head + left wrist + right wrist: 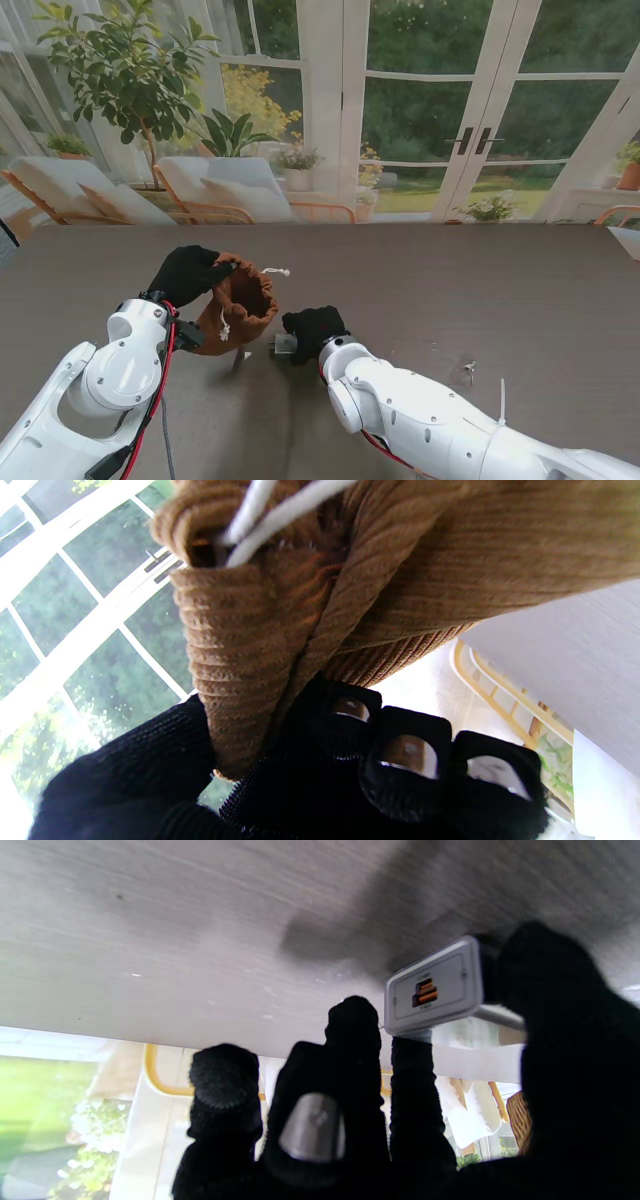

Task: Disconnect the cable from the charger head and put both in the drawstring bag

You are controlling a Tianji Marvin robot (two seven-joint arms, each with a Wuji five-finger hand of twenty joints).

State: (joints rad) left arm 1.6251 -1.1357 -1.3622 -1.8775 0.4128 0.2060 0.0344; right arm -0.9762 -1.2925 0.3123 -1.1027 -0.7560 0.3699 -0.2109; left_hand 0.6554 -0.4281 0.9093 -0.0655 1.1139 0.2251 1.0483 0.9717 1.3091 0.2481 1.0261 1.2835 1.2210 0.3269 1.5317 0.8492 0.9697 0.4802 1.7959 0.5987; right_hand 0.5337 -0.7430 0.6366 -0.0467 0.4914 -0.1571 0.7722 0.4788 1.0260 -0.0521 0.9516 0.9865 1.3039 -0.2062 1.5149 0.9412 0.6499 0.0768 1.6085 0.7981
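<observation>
Brown corduroy drawstring bag [238, 305] is getting held up by my left hand [188, 273], fingers pinching the rim so the mouth is gaping toward the right. I'm thinking keep that rim lifted and bring the charger head [286, 344] in level over the opening. My right hand [315, 332] is clamping it just beside the bag; cable's not visible.
</observation>
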